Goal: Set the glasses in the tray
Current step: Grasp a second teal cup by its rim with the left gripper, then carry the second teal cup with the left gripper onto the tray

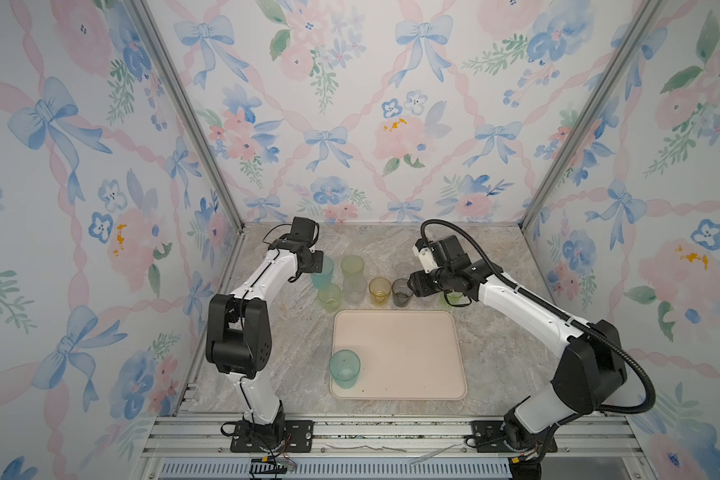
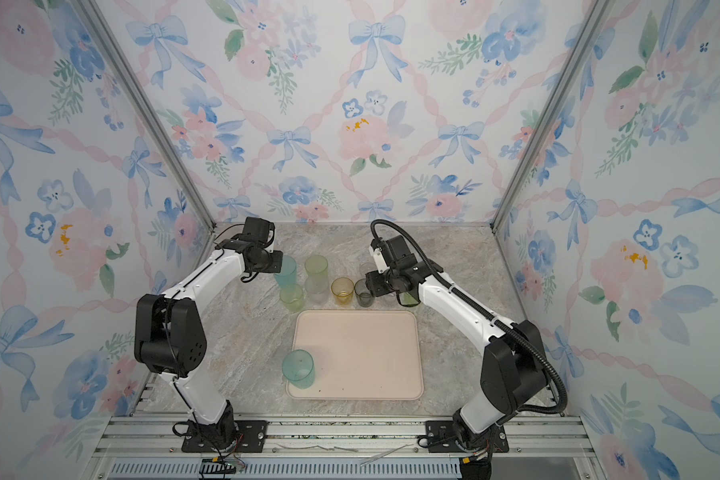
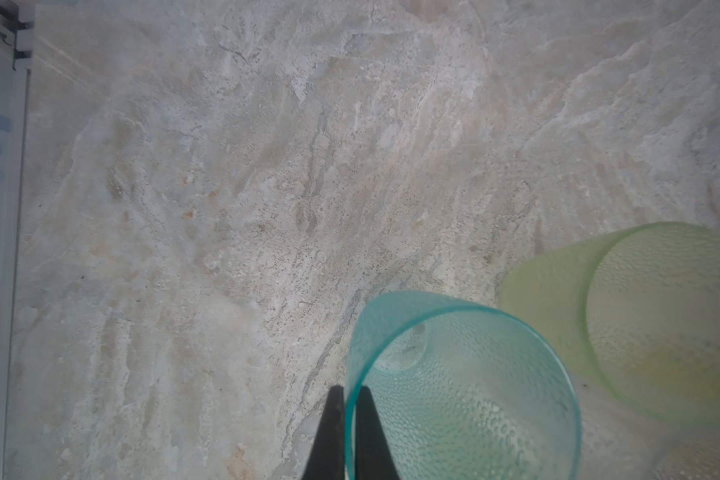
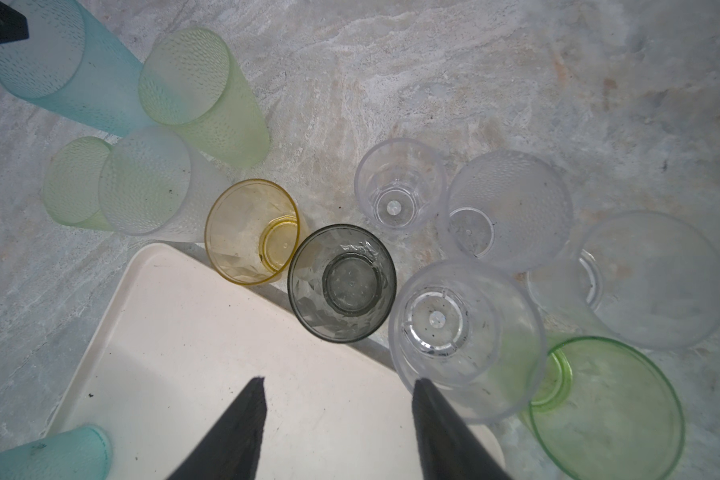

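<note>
My left gripper (image 3: 350, 388) is shut on the rim of a tall teal glass (image 3: 466, 395), one finger outside the wall and one inside. That glass (image 1: 324, 274) stands at the back left of the cluster. A second teal glass (image 1: 344, 368) stands in the near-left corner of the cream tray (image 1: 412, 374). My right gripper (image 4: 337, 380) hangs open over the tray's far edge with nothing between its fingers. One fingertip sits beside a clear glass (image 4: 466, 340). The smoky grey glass (image 4: 341, 282) and the amber glass (image 4: 246, 245) stand just beyond the tray.
Behind the tray stand a tall pale green glass (image 4: 200, 91), a frosted clear one (image 4: 150, 183), a short pale green one (image 4: 71, 183), several more clear ones (image 4: 400, 183) and a bright green one (image 4: 607, 407). The enclosure's walls close in the marble table (image 1: 495, 353).
</note>
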